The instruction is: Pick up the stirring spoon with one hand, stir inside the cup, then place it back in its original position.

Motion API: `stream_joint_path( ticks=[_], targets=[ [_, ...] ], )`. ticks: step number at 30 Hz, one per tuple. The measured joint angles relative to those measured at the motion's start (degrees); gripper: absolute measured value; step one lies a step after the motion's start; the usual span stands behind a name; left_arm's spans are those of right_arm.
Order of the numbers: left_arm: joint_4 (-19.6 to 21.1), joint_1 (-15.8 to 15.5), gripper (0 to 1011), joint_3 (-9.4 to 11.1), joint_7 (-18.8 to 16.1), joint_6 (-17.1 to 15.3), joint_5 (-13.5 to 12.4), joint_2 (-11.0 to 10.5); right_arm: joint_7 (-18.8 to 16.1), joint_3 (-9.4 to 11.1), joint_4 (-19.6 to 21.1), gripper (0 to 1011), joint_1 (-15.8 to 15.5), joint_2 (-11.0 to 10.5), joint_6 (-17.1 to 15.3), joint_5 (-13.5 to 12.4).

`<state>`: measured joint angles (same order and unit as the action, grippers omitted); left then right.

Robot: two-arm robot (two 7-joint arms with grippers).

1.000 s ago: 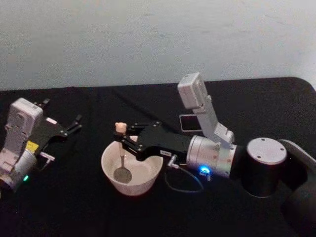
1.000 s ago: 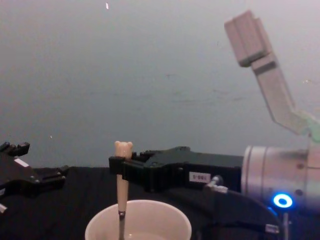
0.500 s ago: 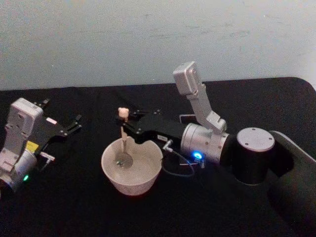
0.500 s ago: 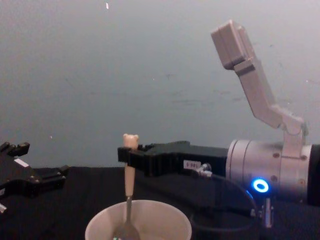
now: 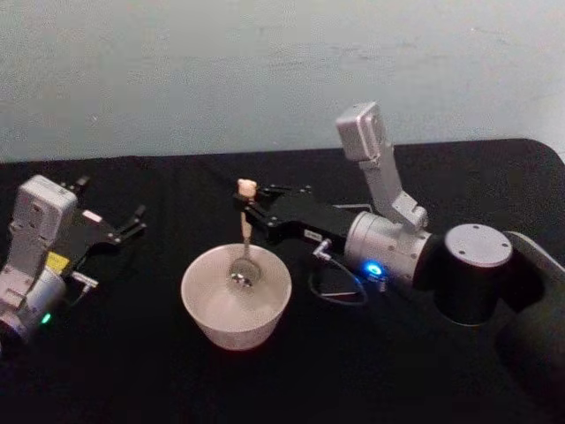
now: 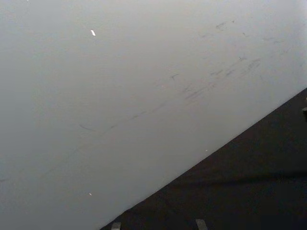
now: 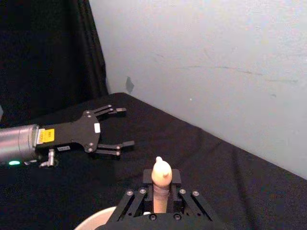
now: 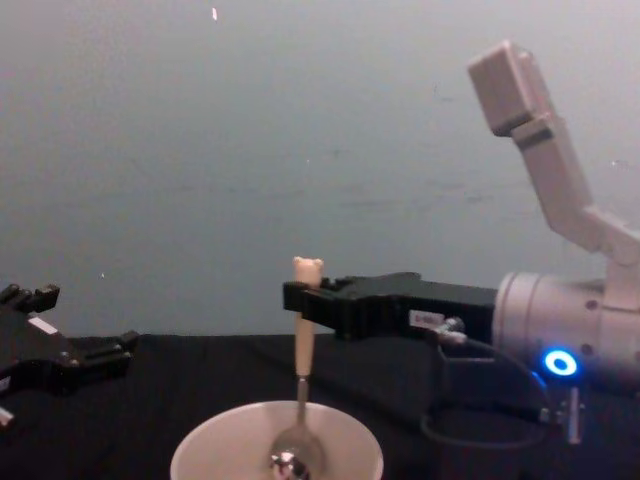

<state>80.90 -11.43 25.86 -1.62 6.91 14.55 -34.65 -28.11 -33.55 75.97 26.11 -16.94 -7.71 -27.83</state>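
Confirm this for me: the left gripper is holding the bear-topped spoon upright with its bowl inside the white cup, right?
No. The head view shows the right gripper holding the stirring spoon upright with its bowl inside the cup; the left gripper rests open, off to the side.

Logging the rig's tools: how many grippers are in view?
2. The left gripper sits open at the left of the table. The right gripper holds the stirring spoon upright, its bowl inside the cup.
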Motion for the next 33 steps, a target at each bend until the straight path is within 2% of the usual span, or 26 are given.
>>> stream_joint_path(
  ticks=[6, 19, 25, 27, 33],
  targets=[
    [0.0, 0.0, 1001, 0.0, 0.0, 0.0, 0.0, 0.0, -0.7, 0.9, 1.2, 211, -1.1, -1.4, 0.4, -0.2],
    [0.0, 0.0, 1002, 0.0, 0.0, 0.0, 0.0, 0.0, -3.5, 2.0, 7.9, 211, -5.7, -6.7, -0.3, -2.7],
    [0.0, 0.0, 1002, 0.0, 0.0, 0.0, 0.0, 0.0, -4.6, 1.3, 9.9, 211, -6.8, -8.2, -0.6, -3.5],
    [0.0, 0.0, 1001, 0.0, 0.0, 0.0, 0.0, 0.0, -5.2, 0.5, 10.8, 211, -7.1, -8.7, -0.7, -3.8],
    [0.0, 0.0, 1001, 0.0, 0.0, 0.0, 0.0, 0.0, -5.6, -1.0, 11.2, 211, -6.7, -8.5, -1.0, -3.9]
  ],
)
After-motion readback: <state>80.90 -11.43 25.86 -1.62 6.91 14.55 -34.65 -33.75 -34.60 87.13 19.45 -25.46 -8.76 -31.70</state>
